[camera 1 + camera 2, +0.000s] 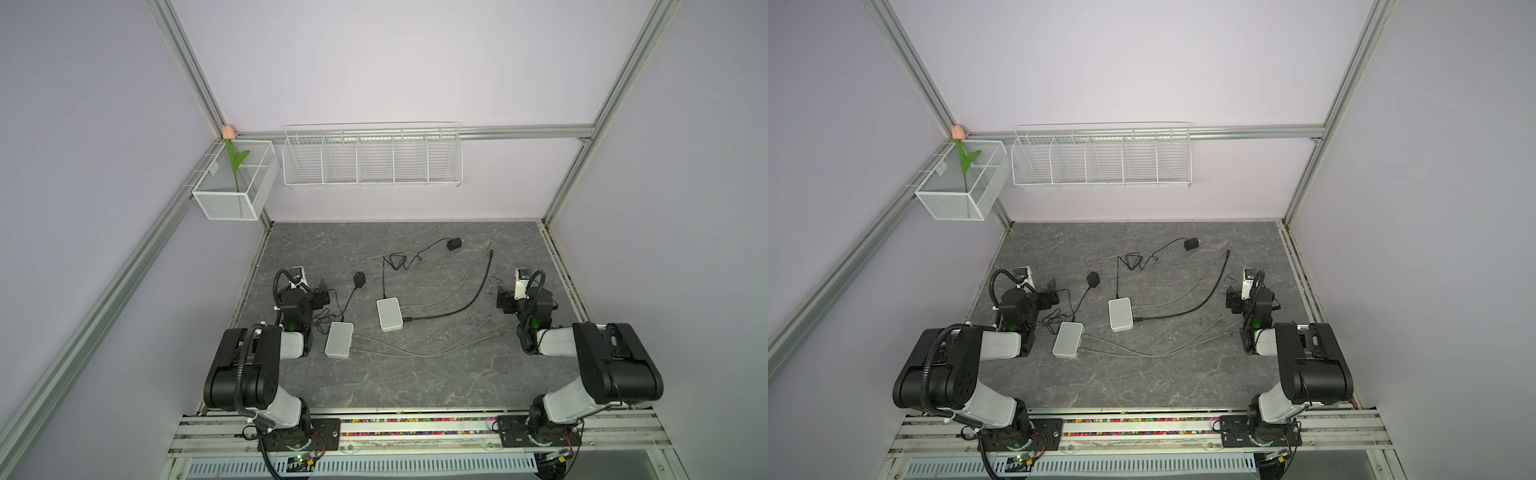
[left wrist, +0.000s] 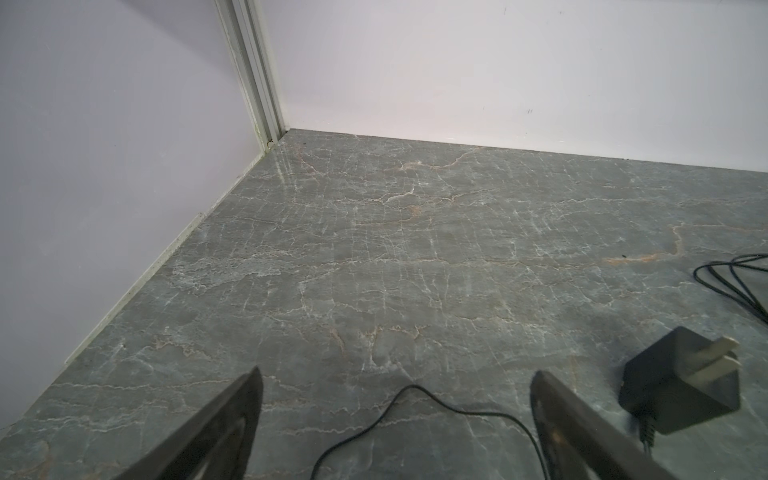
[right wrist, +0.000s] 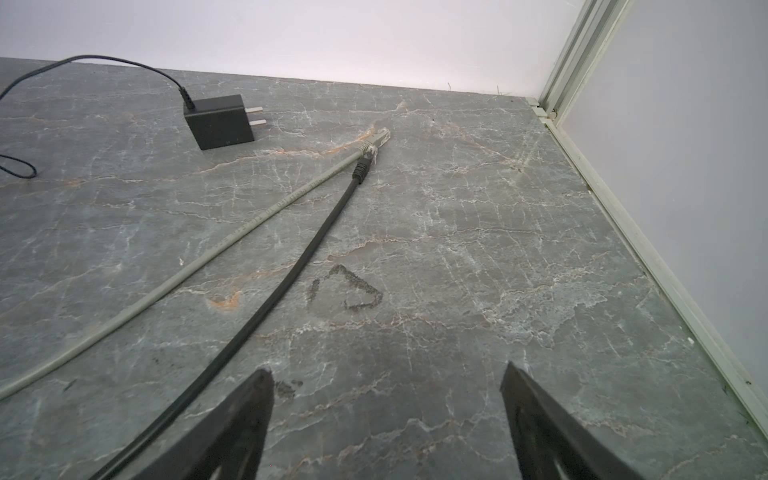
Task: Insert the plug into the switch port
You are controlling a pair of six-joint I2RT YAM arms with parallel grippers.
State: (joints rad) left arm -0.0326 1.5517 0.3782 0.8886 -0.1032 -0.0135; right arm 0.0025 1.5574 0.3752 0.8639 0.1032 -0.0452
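With the top views read as a clock and 6 at the robot bases, the grey table (image 1: 415,386) is bare along 6. At 8 lies the left switch (image 1: 339,340), a flat white box, with grey cables (image 1: 399,352) running from its 3 o'clock side toward the right arm. Near the centre lies the mid switch (image 1: 390,314). A black cable (image 3: 291,276) and a pale grey one meet its 3 o'clock side, though the ports are too small to make out. At 9 the left gripper (image 2: 398,376) hangs low over the table, jaws spread wide and holding nothing. A thin black cord lies on the table below the gap. At 3 the right gripper (image 3: 387,370) hangs equally low, jaws wide apart and empty, the black cable passing beside one finger without touching it. At 10, just beyond the left gripper, the near adapter (image 2: 681,386) rests with its prongs tilted up. A loose coil of thin cord sits at 12, past the mid switch. At 1 to 2 the black cable ends in the black plug (image 3: 361,168), free on the table and well apart from both switches. The grey plug (image 3: 376,141) lies just beside it, close enough that contact cannot be judged. The far adapter (image 3: 219,121) lies at 1, near the back wall. On that wall hangs a wire rack (image 1: 372,160), and on the left wall a mesh basket (image 1: 232,195) with a tulip (image 1: 235,162).
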